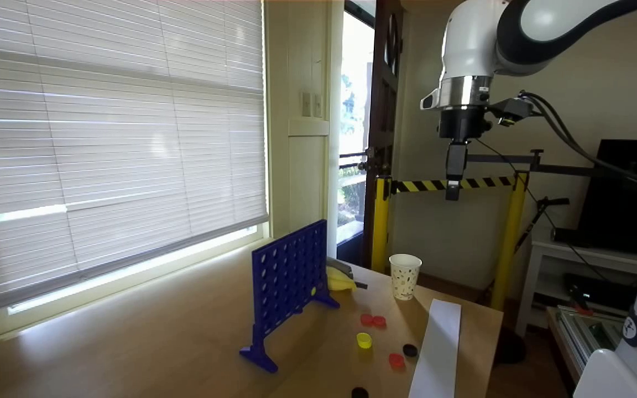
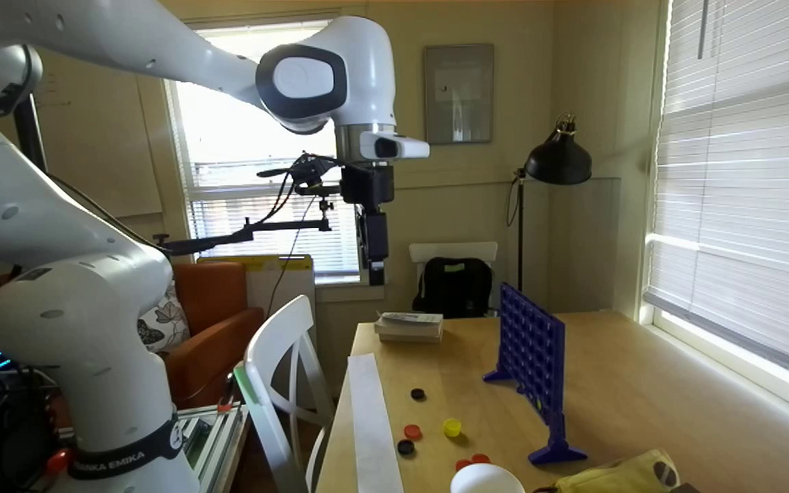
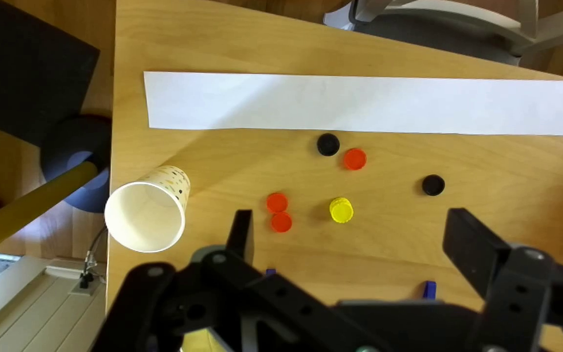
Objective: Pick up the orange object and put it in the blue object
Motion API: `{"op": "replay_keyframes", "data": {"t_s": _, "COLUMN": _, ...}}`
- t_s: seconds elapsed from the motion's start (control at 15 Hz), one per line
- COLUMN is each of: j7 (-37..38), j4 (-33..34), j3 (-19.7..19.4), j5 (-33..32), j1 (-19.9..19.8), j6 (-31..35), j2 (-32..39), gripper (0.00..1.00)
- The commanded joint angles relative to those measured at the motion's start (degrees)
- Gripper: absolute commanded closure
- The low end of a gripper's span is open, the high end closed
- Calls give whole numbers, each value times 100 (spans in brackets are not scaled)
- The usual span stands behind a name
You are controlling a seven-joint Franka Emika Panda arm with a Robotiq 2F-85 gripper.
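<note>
On the wooden table, well below the gripper, lie 3 orange tokens; which of the 3 is meant I cannot tell. 2 touch each other; the 3rd is just beside a black token, near the paper strip along the edge where a white chair stands. The gripper is released, its fingers spread wide. In both exterior views the arm reaches out high, the gripper pointing straight down. The blue grid stands upright on 2 feet, between the tokens and the edge under the window blinds. A paper cup stands near the edge closest to the door. In an exterior view a black lamp and a backpack show beyond the opposite edge.
</note>
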Motion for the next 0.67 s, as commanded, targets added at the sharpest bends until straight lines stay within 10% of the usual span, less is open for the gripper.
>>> {"op": "replay_keyframes", "data": {"t_s": 0.0, "j7": 107, "j4": -93, "j3": 5, "j5": 31, "j1": 49, "j6": 467, "j2": 290, "gripper": 0}}
{"op": "replay_keyframes", "data": {"t_s": 0.6, "j7": 980, "j4": -122, "j3": 68, "j5": 91, "j1": -105, "j6": 2754, "j2": 2298, "gripper": 0}}
